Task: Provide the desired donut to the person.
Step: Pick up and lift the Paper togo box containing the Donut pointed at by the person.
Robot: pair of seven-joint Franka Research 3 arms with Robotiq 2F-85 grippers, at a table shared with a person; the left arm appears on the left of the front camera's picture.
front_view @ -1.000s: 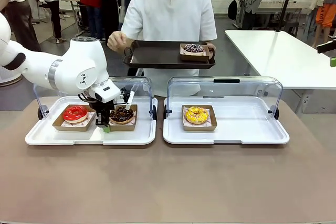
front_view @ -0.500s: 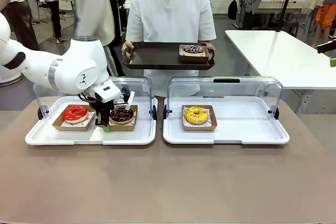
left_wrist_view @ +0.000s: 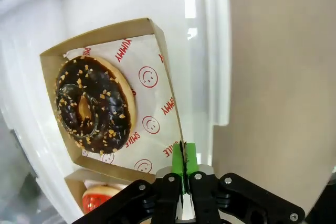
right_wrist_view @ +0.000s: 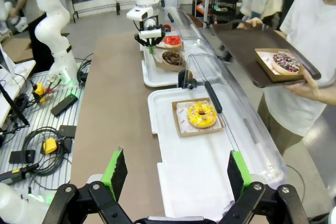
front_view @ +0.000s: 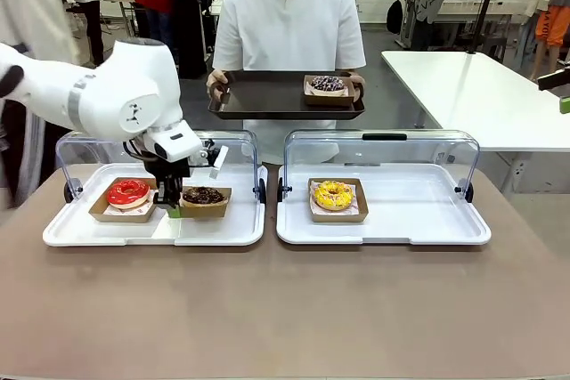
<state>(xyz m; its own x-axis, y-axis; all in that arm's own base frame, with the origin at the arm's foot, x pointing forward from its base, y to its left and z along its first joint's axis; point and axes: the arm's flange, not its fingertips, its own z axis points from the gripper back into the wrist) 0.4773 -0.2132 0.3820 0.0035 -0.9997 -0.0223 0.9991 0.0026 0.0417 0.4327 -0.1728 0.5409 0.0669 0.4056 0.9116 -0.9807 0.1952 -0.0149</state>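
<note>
My left gripper is shut on the near wall of a cardboard box that holds a chocolate donut with nut sprinkles, over the left white tray. In the left wrist view the green pads pinch the box wall beside the chocolate donut. A red donut sits in its box to the left. A yellow donut lies in the right tray. The person holds a dark tray with a boxed donut. My right gripper stands open above the table's end.
Both white trays have clear lids hinged up at the back. The right white tray has bare room beside the yellow donut. Bystanders stand behind the person. Cables and tools lie beside the table in the right wrist view.
My left arm has risen a little, taking the chocolate donut's box with it. The person's free hand has come down to grip the dark tray.
</note>
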